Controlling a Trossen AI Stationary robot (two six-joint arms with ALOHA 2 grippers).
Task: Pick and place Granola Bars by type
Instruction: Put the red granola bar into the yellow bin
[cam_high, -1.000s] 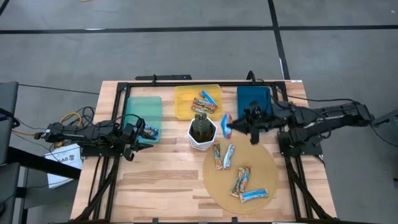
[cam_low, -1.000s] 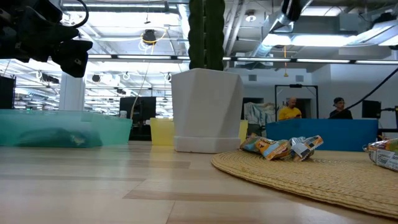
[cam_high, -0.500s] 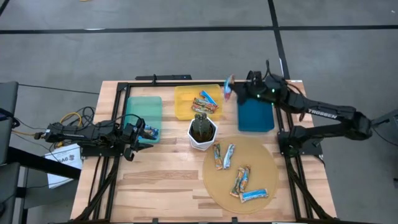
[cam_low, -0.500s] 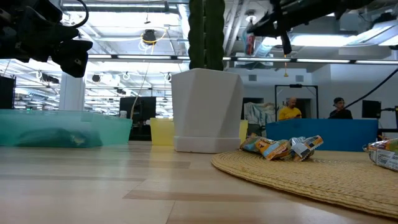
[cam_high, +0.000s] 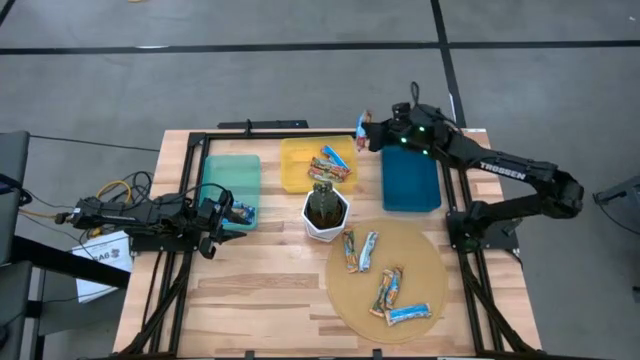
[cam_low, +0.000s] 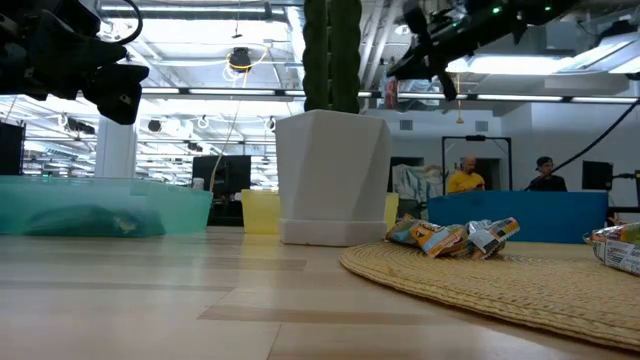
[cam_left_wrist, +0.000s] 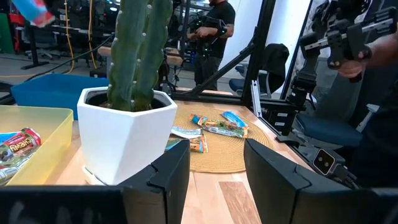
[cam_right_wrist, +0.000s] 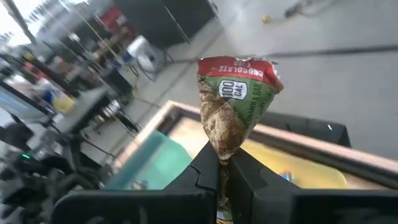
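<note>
My right gripper (cam_high: 372, 134) is raised over the far edge of the table, between the yellow bin (cam_high: 293, 172) and the blue bin (cam_high: 410, 178), shut on a granola bar (cam_right_wrist: 235, 99) in a green and red wrapper. More bars lie in the yellow bin (cam_high: 333, 163), one in the teal bin (cam_high: 243, 212), and several on the round woven mat (cam_high: 385, 280). My left gripper (cam_left_wrist: 214, 177) waits open at the near right corner of the teal bin (cam_high: 228, 178). My right gripper pinches the granola bar between its two fingers near its middle. The fingers (cam_high: 378, 136) reach about level from the table's right. The bar (cam_high: 362, 124) sticks out past the fingertips, lifted clear above the table (cam_low: 391, 93).
A white pot with a cactus (cam_high: 325, 212) stands mid-table between the bins and the mat. Black rails frame the wooden table (cam_high: 250, 290), with bare wood at the near left. People stand in the room beyond (cam_low: 466, 176).
My right gripper has carried the bar from beside the white pot toward the table's far edge, then a little leftward, ending above the gap between the yellow and blue bins. It has stayed shut on the bar throughout.
</note>
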